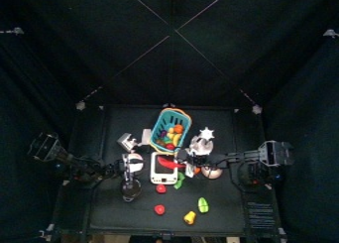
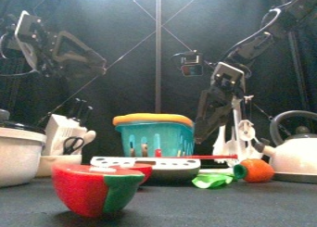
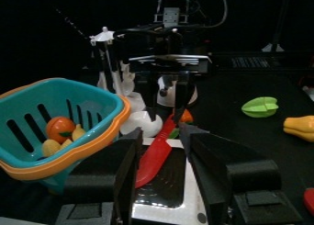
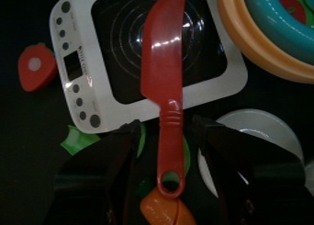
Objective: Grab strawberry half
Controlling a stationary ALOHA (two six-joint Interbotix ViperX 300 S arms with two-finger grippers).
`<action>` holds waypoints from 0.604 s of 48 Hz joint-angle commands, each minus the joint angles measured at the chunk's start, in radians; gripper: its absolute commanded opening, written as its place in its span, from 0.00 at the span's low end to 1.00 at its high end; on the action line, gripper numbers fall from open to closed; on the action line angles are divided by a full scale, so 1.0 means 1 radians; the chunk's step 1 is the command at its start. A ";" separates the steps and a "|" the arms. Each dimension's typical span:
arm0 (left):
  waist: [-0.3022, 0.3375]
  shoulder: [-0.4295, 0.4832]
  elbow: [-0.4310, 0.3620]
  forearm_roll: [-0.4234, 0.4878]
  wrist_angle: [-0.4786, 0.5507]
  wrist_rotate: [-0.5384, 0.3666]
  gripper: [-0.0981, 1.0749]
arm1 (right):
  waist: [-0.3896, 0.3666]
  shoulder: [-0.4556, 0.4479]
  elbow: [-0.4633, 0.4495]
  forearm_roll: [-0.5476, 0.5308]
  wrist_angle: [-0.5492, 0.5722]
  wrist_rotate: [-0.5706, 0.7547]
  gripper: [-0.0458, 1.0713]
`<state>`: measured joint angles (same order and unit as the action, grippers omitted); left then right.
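**Both claws open over the hob, strawberry halves untouched at the front**

Black curtains close in a small black table (image 1: 103, 212), crowded in its middle and sparse towards its front edge.

At the left, a white pot (image 2: 18, 155) stands out of the way. The left gripper (image 3: 166, 142) reaches in high from that side, its jaws spread apart and holding nothing. It points along a white toy hob (image 3: 170, 178) on which a red toy knife (image 4: 162, 59) lies lengthwise. Just beside the hob stands a teal basket (image 2: 156, 136) with an orange rim and small toy fruit inside.

Two red strawberry halves sit in front of the hob. One strawberry half (image 1: 162, 188) lies close by its front end, probably the red piece that shows beside the hob in the right wrist view. The other strawberry half (image 2: 99, 189) rests near the table's front edge, well apart from both arms, cut face turned up. Neither is touched.

Further right lie a green piece (image 2: 210, 180) and an orange piece (image 2: 255, 170). The right gripper (image 4: 172, 137) hovers with its jaws wide on either side of the knife's handle, clamping nothing. That spread suits a coming grasp, but it seems aimed over the knife, not the fruit. A white kettle (image 2: 297, 145) stands at the far right.
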<state>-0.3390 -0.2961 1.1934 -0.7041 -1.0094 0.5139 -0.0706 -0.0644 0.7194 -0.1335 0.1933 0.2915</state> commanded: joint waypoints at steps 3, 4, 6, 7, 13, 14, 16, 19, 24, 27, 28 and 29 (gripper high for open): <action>0.002 -0.003 -0.009 0.003 -0.003 0.005 0.74 | 0.075 -0.003 -0.063 -0.052 -0.040 -0.003 0.79; 0.003 -0.003 -0.009 0.003 -0.005 0.005 0.74 | 0.086 0.003 -0.071 -0.066 -0.048 -0.003 0.79; 0.003 -0.003 -0.009 0.002 -0.003 0.005 0.74 | 0.109 0.017 -0.089 -0.092 -0.060 0.000 0.79; 0.003 -0.003 -0.009 0.002 -0.003 0.002 0.74 | 0.120 0.023 -0.098 -0.104 -0.064 0.003 0.79; -0.003 -0.009 -0.028 0.003 -0.003 0.002 0.74 | 0.179 0.078 -0.164 -0.153 -0.080 0.011 0.79; -0.003 -0.009 -0.028 0.003 -0.003 0.003 0.74 | 0.186 0.089 -0.175 -0.155 -0.078 0.011 0.79; -0.006 -0.009 -0.029 0.003 -0.005 0.003 0.74 | 0.199 0.110 -0.196 -0.153 -0.078 0.011 0.79; -0.006 -0.009 -0.028 0.003 -0.003 0.002 0.74 | 0.213 0.143 -0.222 -0.152 -0.077 0.012 0.79; -0.009 -0.009 -0.015 0.002 -0.003 -0.002 0.74 | 0.229 0.202 -0.261 -0.152 -0.075 0.009 0.79; -0.017 -0.009 -0.011 0.000 -0.003 -0.002 0.74 | 0.230 0.232 -0.278 -0.150 -0.075 0.009 0.79; -0.018 -0.009 -0.009 0.000 -0.003 -0.002 0.74 | 0.230 0.242 -0.284 -0.150 -0.077 0.009 0.79; -0.021 -0.009 -0.009 -0.002 -0.003 0.000 0.74 | 0.230 0.252 -0.290 -0.150 -0.081 0.009 0.79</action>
<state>-0.3513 -0.3007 1.1919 -0.7056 -1.0078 0.5123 0.1565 0.1795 0.4709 -0.2853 0.1227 0.3022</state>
